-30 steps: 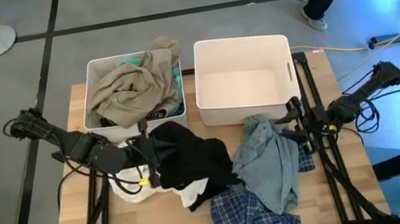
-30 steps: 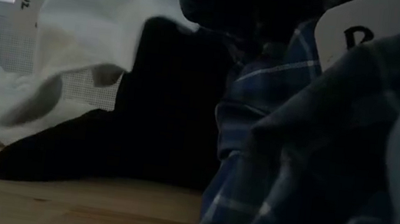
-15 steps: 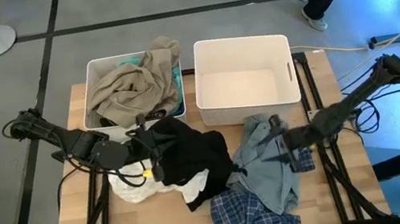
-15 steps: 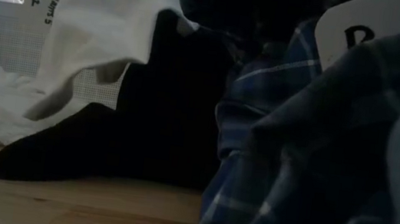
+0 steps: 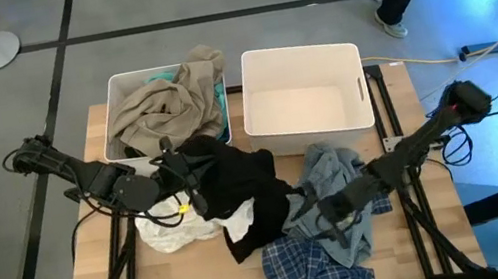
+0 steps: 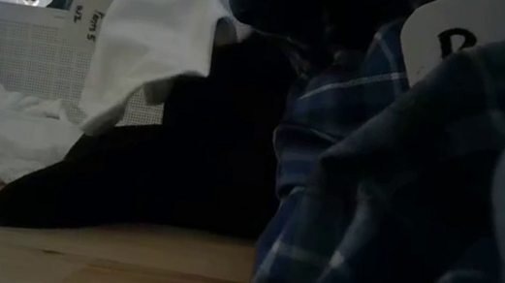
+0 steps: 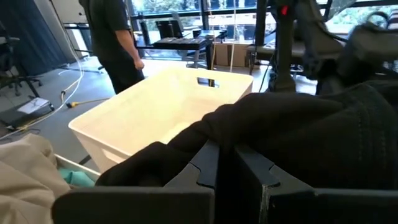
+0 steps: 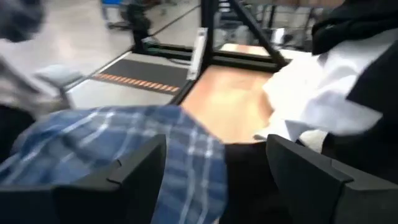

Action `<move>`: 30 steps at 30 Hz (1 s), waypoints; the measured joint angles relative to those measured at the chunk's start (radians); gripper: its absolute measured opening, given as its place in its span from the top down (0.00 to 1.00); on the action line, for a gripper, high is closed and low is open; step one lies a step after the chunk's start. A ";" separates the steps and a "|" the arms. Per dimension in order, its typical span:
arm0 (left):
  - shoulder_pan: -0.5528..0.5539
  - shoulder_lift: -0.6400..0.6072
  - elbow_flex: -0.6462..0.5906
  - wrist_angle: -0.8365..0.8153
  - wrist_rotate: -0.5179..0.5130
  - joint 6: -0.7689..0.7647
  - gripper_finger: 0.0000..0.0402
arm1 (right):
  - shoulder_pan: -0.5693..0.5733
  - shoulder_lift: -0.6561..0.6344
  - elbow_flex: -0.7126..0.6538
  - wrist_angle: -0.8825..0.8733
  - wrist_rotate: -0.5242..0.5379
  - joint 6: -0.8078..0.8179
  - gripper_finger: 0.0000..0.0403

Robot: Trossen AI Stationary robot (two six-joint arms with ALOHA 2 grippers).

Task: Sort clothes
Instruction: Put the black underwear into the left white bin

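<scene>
The clothes lie heaped at the table's middle. A black garment lies over a white one, with a light blue denim garment beside them and a blue plaid one at the near edge. My left gripper is shut on the black garment. My right gripper hangs open over the denim garment's near edge. In its wrist view the plaid garment and white cloth lie ahead, and nothing is between its fingers. In the low view, white cloth hangs above the black garment. My left gripper pinches a raised fold of the black garment between its two fingers. The fingers come nearly level from the table's left. The held part is lifted; the rest drapes down onto the table and over the white garment.
Two white bins stand at the far side. The left bin is heaped with beige garments; nothing shows inside the right bin. A person stands beyond the table's far right. Bare wood shows at the near left.
My right gripper has swept from the table's right edge toward the middle and near side, passing over the denim garment, and has tipped lower. My left gripper has turned at the wrist. The black garment's held part and the white cloth hanging with it have shifted.
</scene>
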State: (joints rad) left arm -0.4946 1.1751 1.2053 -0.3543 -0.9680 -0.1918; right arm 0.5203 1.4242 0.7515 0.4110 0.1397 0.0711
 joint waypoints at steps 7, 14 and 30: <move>0.000 0.000 0.000 -0.001 -0.007 -0.012 0.96 | 0.003 0.212 0.122 0.162 0.206 -0.125 0.30; 0.000 0.000 0.000 -0.001 -0.008 -0.016 0.96 | -0.019 0.361 0.268 0.195 0.390 -0.368 0.30; -0.003 0.003 0.000 -0.003 -0.004 -0.018 0.96 | -0.138 0.469 0.419 0.128 0.707 -0.552 0.35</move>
State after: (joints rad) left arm -0.4973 1.1778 1.2053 -0.3569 -0.9718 -0.2100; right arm 0.3822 1.8931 1.1706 0.5390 0.8466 -0.4809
